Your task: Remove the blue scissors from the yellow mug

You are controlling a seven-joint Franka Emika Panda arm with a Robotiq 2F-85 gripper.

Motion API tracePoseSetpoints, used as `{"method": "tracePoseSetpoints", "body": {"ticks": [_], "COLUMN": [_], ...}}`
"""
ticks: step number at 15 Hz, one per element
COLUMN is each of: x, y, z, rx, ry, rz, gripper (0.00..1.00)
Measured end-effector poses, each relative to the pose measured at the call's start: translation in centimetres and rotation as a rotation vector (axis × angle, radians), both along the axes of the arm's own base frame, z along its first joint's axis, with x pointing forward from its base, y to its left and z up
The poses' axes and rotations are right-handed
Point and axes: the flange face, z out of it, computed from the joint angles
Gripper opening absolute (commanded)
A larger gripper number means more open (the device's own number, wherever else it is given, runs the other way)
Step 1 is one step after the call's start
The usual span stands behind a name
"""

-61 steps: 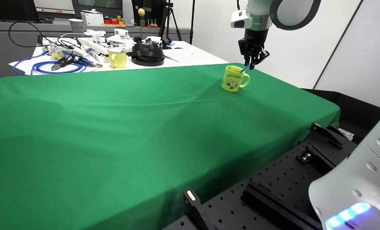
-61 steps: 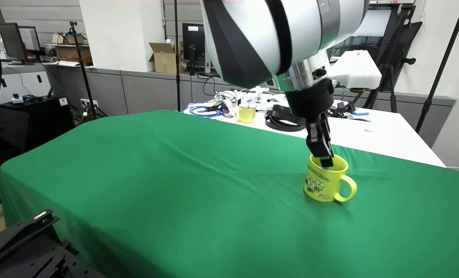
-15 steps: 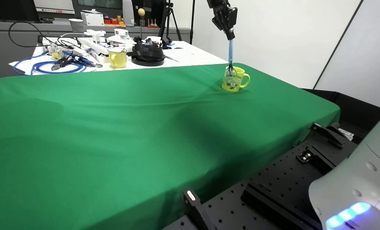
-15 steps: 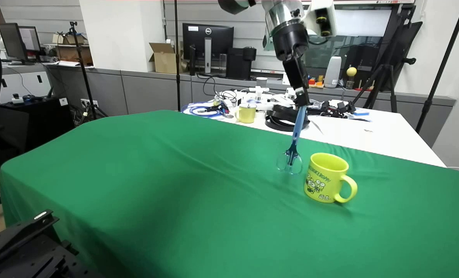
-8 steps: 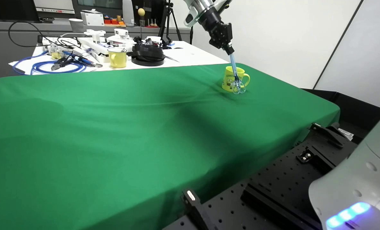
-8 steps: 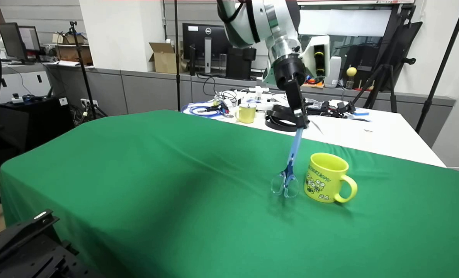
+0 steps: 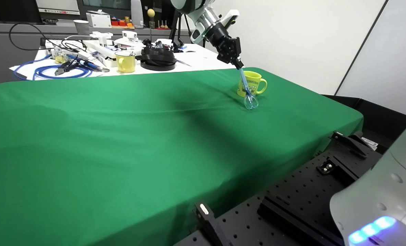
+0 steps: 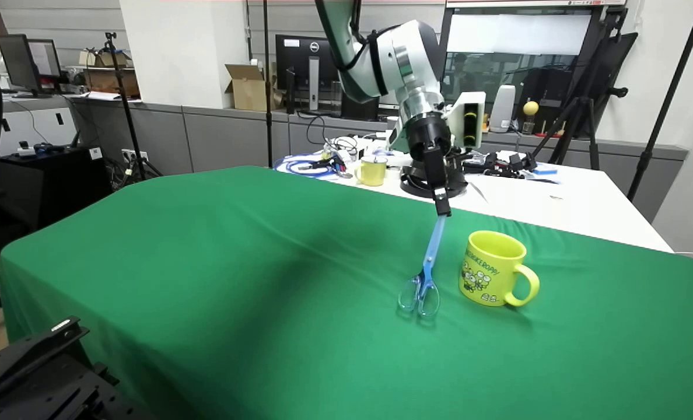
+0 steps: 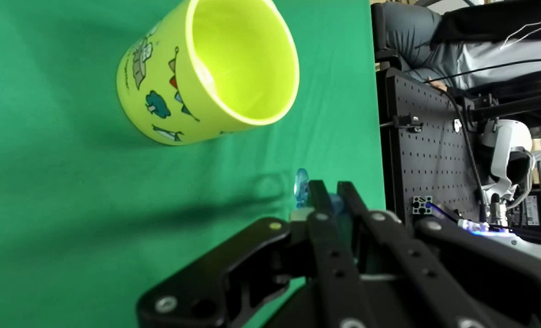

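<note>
I count one yellow-green frog mug (image 8: 492, 271) plus one paler yellow mug (image 8: 373, 173), so yeah, two mugs. Also one pair of blue scissors (image 8: 432, 251), one green cloth (image 8: 206, 280), one white table (image 8: 585, 204), and just one gripper (image 9: 331, 191), mine.

The mug (image 8: 491, 269) blocks one side, just beside the scissors (image 8: 429, 259); on the other, wide green counter (image 8: 247, 280) leaves passage.

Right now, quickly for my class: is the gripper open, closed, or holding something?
Gripper: closed, holding the scissors.
</note>
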Motion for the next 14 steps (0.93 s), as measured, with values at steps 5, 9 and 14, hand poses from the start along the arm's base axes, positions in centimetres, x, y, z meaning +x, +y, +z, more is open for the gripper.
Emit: {"method": "tracePoseSetpoints", "body": {"ticks": [5, 9, 14], "x": [0.7, 0.8, 1.4], "y": [0.3, 0.7, 1.2], "z": [-1.0, -1.0, -0.2], "rx": [0.007, 0.009, 0.007], "ry": [-0.007, -0.01, -0.026], "rz": [0.016, 0.023, 0.029], "gripper": [0.02, 0.47, 0.82]}}
